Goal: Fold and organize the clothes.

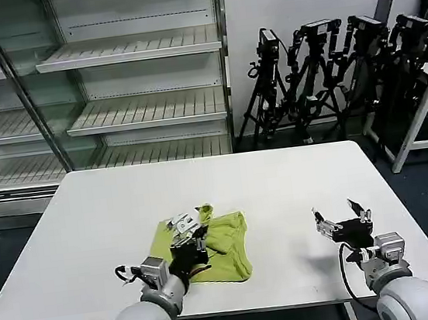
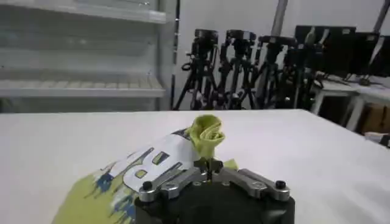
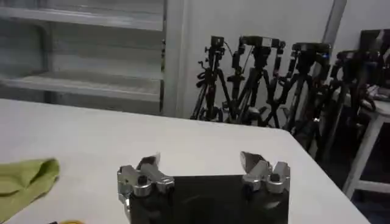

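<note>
The left tool (image 1: 189,227) is clamped on a bunched fold of the one T-shirt (image 1: 223,246), lifting that bit of lime fabric (image 2: 206,135) above the rest. The shirt lies crumpled on the white desk (image 1: 279,183), near its front edge and left of centre, with a white printed patch showing. The right tool (image 1: 342,214) hovers over bare desk, well apart from the shirt, its two fingers (image 3: 147,164) spread wide and holding nothing.

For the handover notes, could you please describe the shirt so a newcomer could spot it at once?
On the white table, near the front edge, the T-shirt lies crumpled under the left gripper, whose jaws pinch a bunched fold. It is the table's one lime-green cloth.
</note>
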